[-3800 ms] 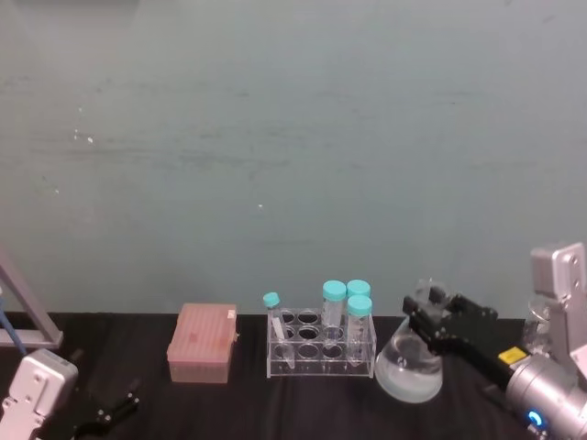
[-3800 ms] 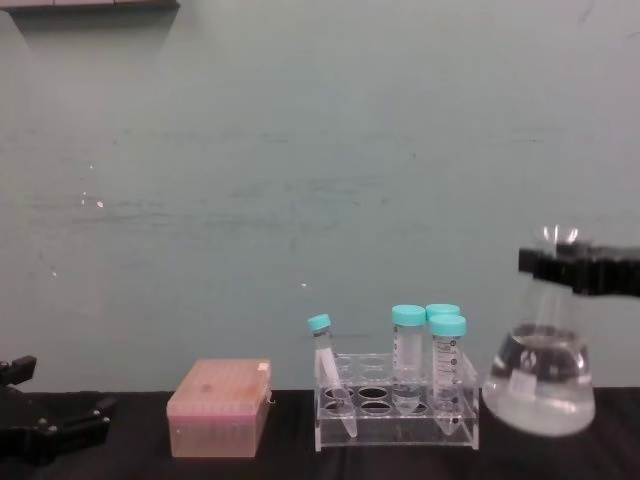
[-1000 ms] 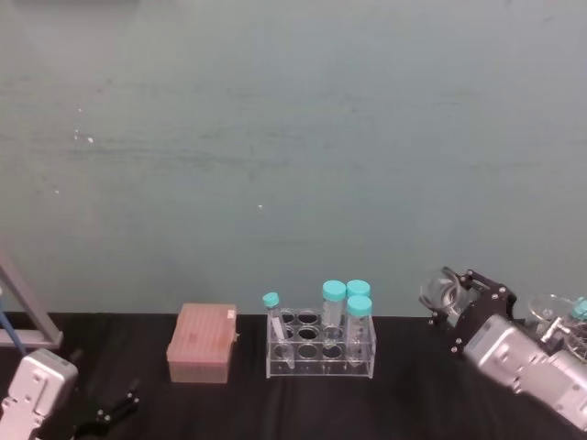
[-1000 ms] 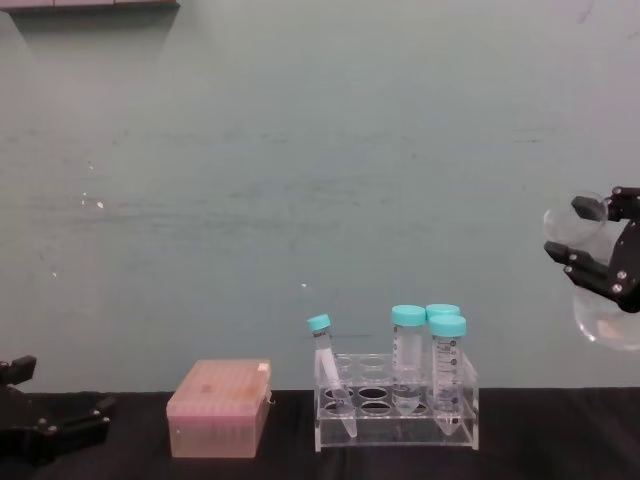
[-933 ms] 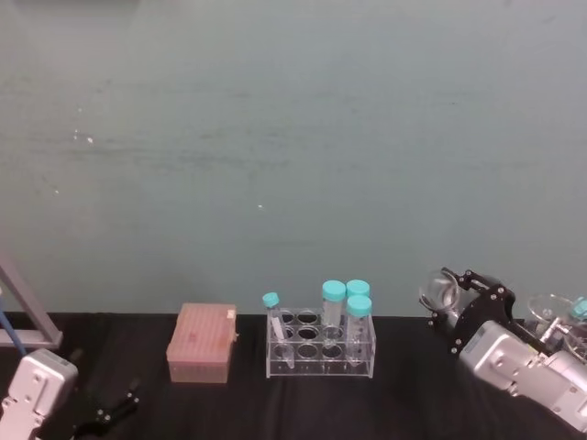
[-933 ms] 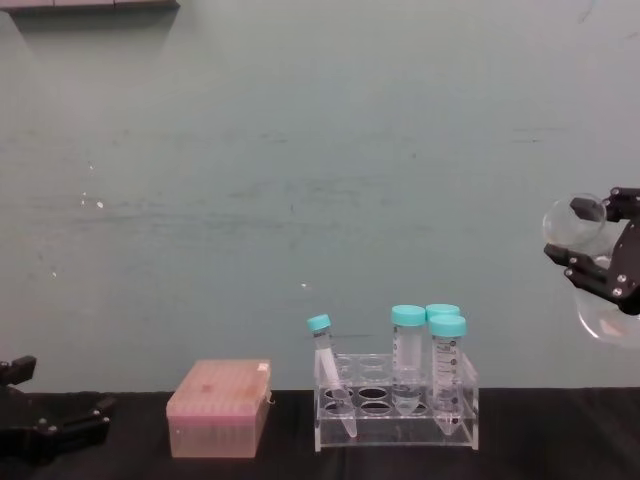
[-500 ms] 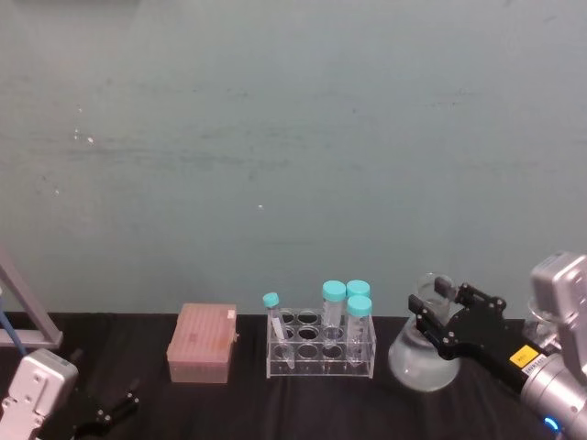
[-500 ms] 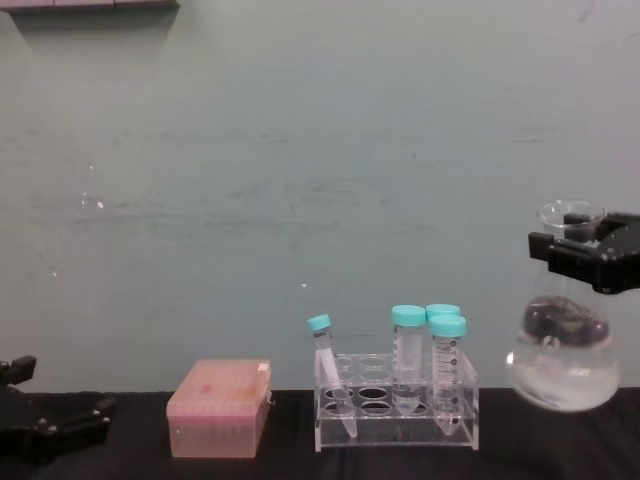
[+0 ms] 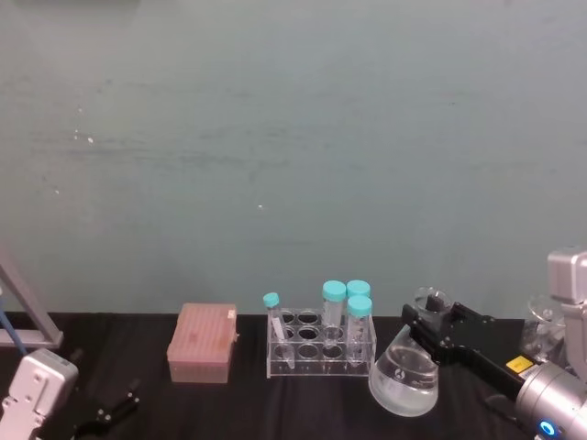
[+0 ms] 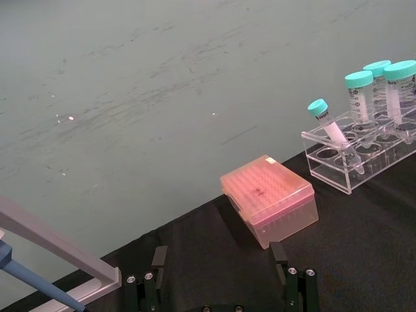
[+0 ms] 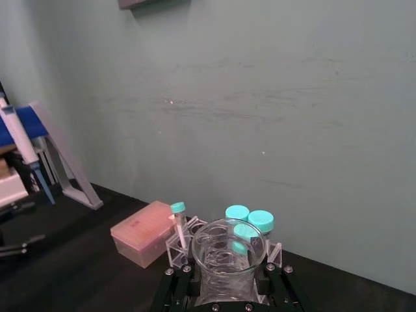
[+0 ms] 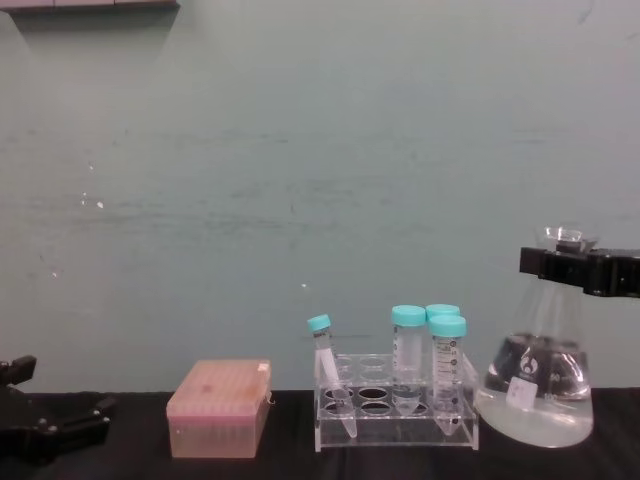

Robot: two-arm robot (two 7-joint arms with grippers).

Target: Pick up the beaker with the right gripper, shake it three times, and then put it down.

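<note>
Right gripper [image 12: 566,262]: jaws clamped on the neck of the beaker [image 12: 538,395], which hangs upright below it. Its base is at or just above the black table [image 12: 292,440]; contact not discernible.

Risk: releasing before the base sits flat would tip it and spill liquid. Drifting left would strike the tube rack [image 12: 397,412], just beside it.

Pink tip box [image 12: 218,405] sits beyond the rack. Left gripper [image 10: 221,289] is parked well away, fingers apart.
</note>
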